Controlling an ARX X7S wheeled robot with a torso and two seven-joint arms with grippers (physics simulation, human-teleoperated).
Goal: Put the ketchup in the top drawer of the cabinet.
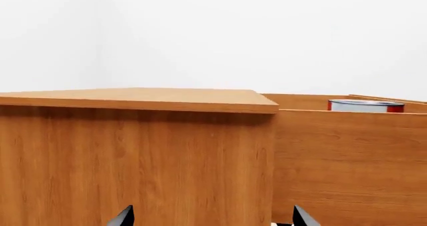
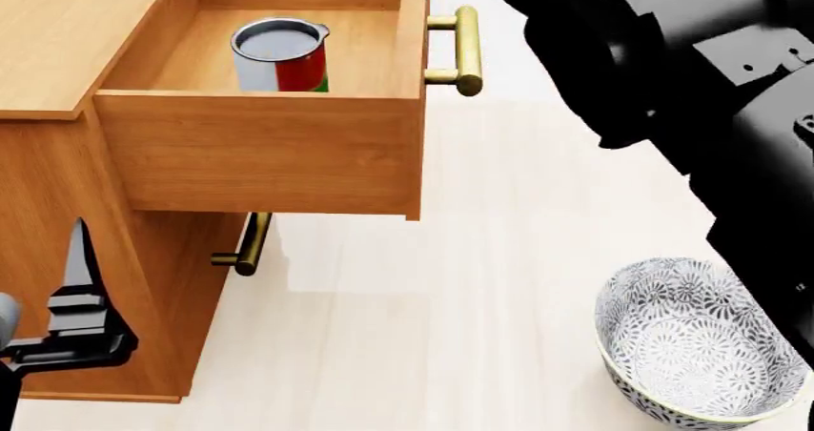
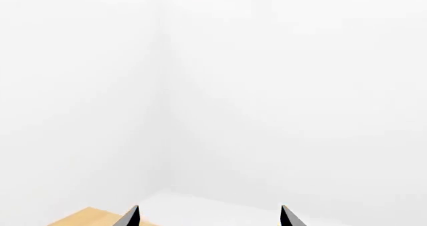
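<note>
The ketchup [image 2: 280,56] stands upright inside the top drawer [image 2: 261,150], which is pulled well out of the cabinet [image 2: 64,30]; neither gripper touches the can. In the left wrist view only the can's silver lid and a strip of red label [image 1: 365,106] show above the drawer's side wall. The left gripper [image 1: 212,217] hangs low beside the cabinet's side panel, well below and apart from the can, its two fingertips spread wide with nothing between them. The right gripper [image 3: 209,216] is likewise spread wide and empty, facing a bare white wall with only a corner of the cabinet's top below it, and it appears to sit to the right of the open drawer.

Step in hand, as judged: the placing appears done, and the drawer stands open. If the drawer is to be shut, the next move calls for a gripper to come to the brass handle [image 2: 460,51] or the drawer front and push it squarely inward.

Limits of view: the right arm fills the upper right of the head view as a black mass, so its gripper is not seen there. The lower drawer's handle [image 2: 246,246] lies partly under the open drawer. A patterned bowl [image 2: 687,340] on the floor is partly covered by the arm.
</note>
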